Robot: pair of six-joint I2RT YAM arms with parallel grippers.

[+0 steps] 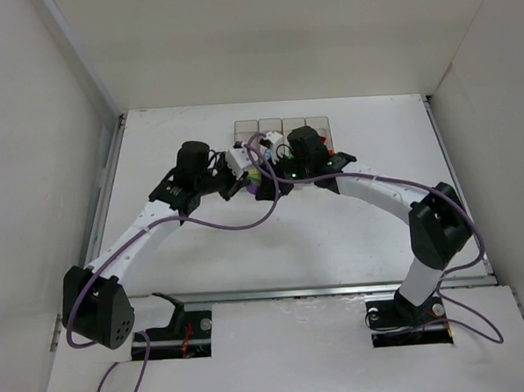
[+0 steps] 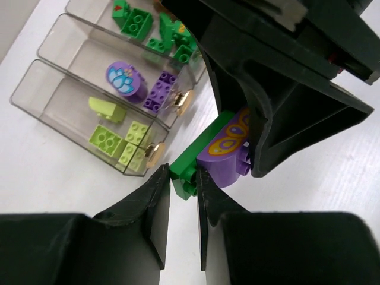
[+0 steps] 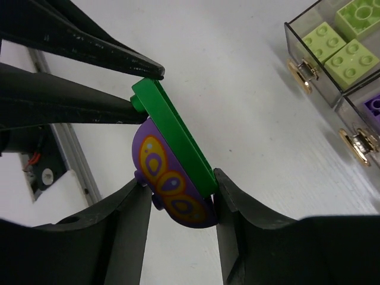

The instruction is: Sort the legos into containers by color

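Observation:
A green lego plate (image 2: pixel 199 154) is stuck to a purple half-round lego with a yellow butterfly-wing print (image 2: pixel 228 151). The pair is held above the table between both grippers. My left gripper (image 2: pixel 183 181) is shut on the free end of the green plate. My right gripper (image 3: pixel 181 199) is shut across the purple lego (image 3: pixel 172 184) and the green plate (image 3: pixel 172 133). In the top view the two grippers meet at the legos (image 1: pixel 254 175), just in front of the containers (image 1: pixel 282 125). The clear containers (image 2: pixel 56 116) hold pale yellow-green (image 2: pixel 105 139), purple (image 2: pixel 160 92) and green legos (image 2: pixel 136 22), one colour each.
A round purple lego with a flower print (image 2: pixel 126 78) lies in the purple bin. Tan latches (image 2: pixel 154 151) sit on the bin ends facing the grippers. The bin corners (image 3: pixel 297 35) lie at the right of the right wrist view. White walls enclose the table.

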